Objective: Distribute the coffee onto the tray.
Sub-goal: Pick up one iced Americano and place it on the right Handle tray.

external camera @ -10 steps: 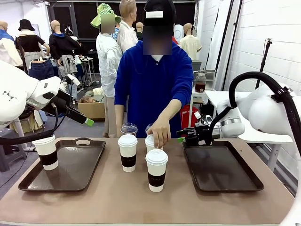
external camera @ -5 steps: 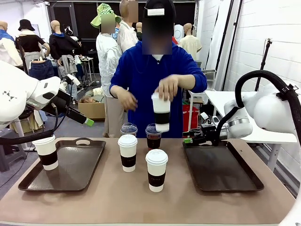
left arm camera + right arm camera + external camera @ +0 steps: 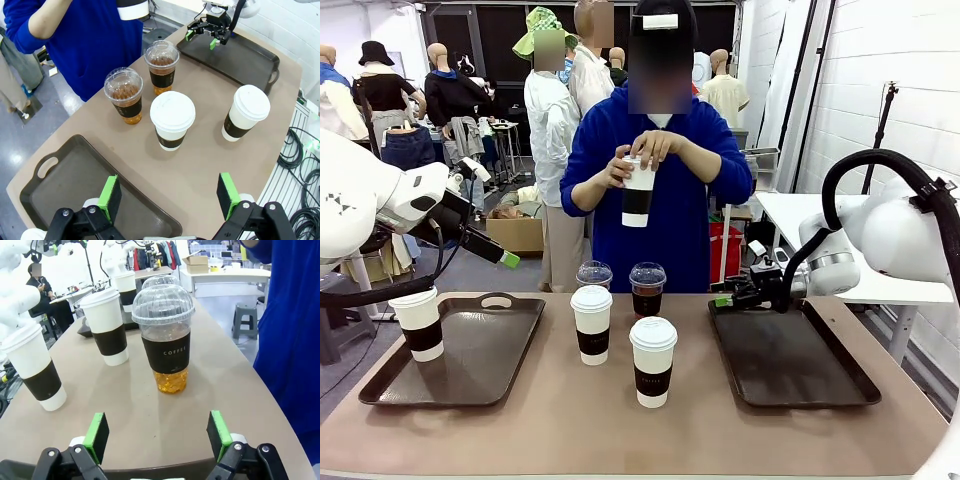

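Green-padded right tool [image 3: 157, 426] wide, empty.

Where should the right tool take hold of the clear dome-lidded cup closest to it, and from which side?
Around the dark sleeve band, midway up the clear cup, coming in level from the right tray side. The cup stands upright, the open right tool faces it squarely, and the dome lid looks too rounded to pinch.

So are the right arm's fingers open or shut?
Open: the green-padded fingers stand wide apart, nothing between them, a clear domed cup farther ahead.
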`<state>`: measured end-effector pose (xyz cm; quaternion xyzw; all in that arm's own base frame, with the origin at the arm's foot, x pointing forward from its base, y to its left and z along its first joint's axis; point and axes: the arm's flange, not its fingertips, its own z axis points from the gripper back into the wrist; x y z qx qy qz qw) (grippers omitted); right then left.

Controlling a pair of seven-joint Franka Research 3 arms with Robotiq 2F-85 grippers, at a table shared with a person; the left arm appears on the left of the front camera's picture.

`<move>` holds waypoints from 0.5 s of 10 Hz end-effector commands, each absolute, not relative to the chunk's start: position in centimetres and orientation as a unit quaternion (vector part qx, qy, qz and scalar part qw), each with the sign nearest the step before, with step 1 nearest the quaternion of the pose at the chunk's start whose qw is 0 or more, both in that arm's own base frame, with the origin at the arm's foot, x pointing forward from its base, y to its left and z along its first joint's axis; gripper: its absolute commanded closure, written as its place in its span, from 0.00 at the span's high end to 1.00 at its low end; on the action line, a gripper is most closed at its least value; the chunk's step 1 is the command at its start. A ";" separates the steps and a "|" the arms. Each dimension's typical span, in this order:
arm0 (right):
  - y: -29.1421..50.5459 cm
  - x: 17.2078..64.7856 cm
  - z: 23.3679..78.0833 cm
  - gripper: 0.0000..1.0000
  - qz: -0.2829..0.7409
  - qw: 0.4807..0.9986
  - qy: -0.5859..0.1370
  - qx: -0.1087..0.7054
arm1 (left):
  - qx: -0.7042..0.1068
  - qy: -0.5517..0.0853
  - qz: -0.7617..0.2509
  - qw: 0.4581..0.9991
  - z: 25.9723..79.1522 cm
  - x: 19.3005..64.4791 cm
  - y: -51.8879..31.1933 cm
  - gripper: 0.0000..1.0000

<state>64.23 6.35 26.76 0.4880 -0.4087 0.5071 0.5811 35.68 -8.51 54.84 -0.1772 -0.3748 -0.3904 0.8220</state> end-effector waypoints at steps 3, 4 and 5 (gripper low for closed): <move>6.3 64.2 26.8 1.00 0.507 0.581 -0.409 0.488 | -0.185 -0.375 -0.389 0.821 54.7 35.7 -8.4 1.00; 6.3 64.2 26.8 1.00 0.507 0.581 -0.409 0.488 | -0.185 -0.375 -0.389 0.821 54.7 35.7 -8.4 1.00; 6.3 64.2 26.8 1.00 0.507 0.581 -0.409 0.488 | -0.185 -0.375 -0.389 0.821 54.7 35.7 -8.4 1.00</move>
